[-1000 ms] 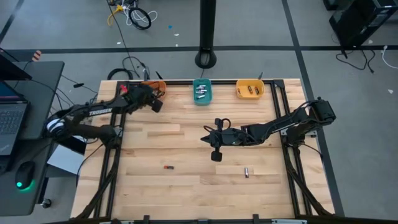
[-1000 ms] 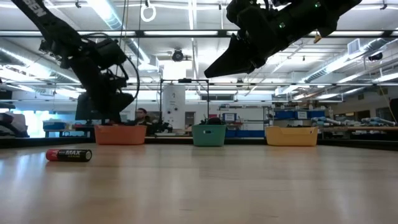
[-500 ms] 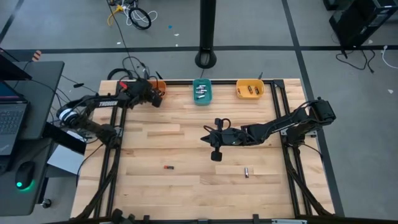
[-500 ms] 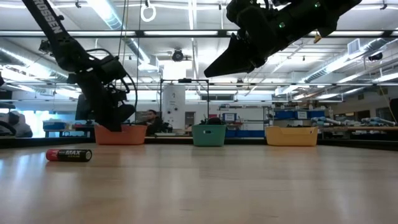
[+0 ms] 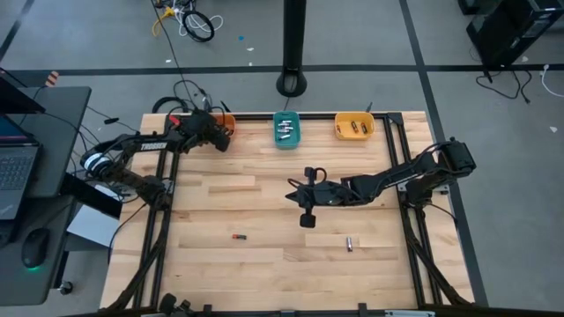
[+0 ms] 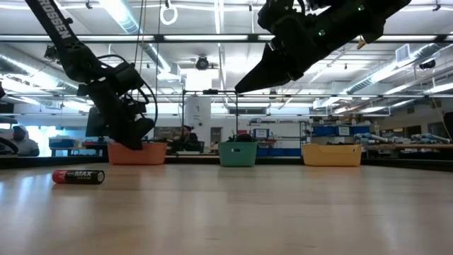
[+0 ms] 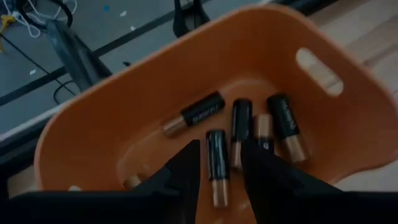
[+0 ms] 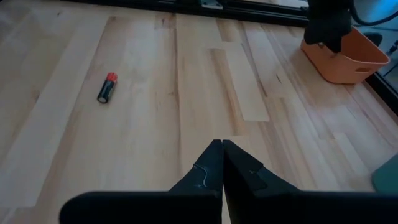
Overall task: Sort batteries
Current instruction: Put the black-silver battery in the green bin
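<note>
The wooden table (image 5: 264,264) stands on a grey floor in a workshop. The left gripper (image 7: 219,163) hangs over the orange bin (image 7: 124,118), fingers parted and empty above six batteries (image 7: 216,160). The right gripper (image 8: 222,163) is clenched, empty, mid-table. Two batteries lie loose on the table.

Orange bin (image 5: 222,122), teal bin (image 5: 286,129) and yellow bin (image 5: 354,128) stood along wooden table's (image 5: 264,198) far edge, laptop (image 5: 16,172) sat beside table.

Lab: strip lights (image 6: 212,39), equipment benches (image 6: 340,134)
</note>
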Controlling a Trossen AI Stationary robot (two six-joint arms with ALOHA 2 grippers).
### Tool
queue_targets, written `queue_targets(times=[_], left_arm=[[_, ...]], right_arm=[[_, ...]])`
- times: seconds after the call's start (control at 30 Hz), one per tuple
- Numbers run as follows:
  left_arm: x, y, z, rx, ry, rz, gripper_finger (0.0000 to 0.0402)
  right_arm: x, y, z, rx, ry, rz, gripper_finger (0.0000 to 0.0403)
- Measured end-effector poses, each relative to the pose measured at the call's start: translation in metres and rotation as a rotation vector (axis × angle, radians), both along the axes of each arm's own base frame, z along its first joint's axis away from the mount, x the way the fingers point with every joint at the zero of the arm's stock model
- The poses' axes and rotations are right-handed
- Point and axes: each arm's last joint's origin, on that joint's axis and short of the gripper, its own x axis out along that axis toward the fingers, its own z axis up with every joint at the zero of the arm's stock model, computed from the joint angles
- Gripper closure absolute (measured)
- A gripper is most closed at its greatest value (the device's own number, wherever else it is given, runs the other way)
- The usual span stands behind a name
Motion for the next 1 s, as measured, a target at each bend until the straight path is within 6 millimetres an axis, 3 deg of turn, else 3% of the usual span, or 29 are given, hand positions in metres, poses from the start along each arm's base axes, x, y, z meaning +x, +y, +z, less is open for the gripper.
queue_targets(times=[0.2,0.37,0.53,0.77,1.0], left_arm=[[0.007,0.0,0.008,0.075,-0.04,-0.037,0.0288],[0.02,-0.013,0.026,0.209,-0.104,-0.065,0.0336],[0.034,-0.042,0.037,0.324,-0.222,-0.17,0.0393],[0.045,-0.092,0.037,0.429,-0.428,-0.363,0.0386],[0.055,-0.129,0.04,0.502,-0.521,-0.549,0.0397]], right_arm=[[0.001,-0.006,0.0,0.014,-0.003,-0.026,0.0391],[-0.003,-0.01,-0.004,0.011,0.039,-0.123,0.0391],[-0.009,-0.012,-0.008,0.054,0.1,-0.198,0.0391],[-0.009,0.0,-0.01,0.071,0.088,-0.171,0.0391],[-0.003,0.011,-0.035,0.101,0.139,-0.174,0.0393]])
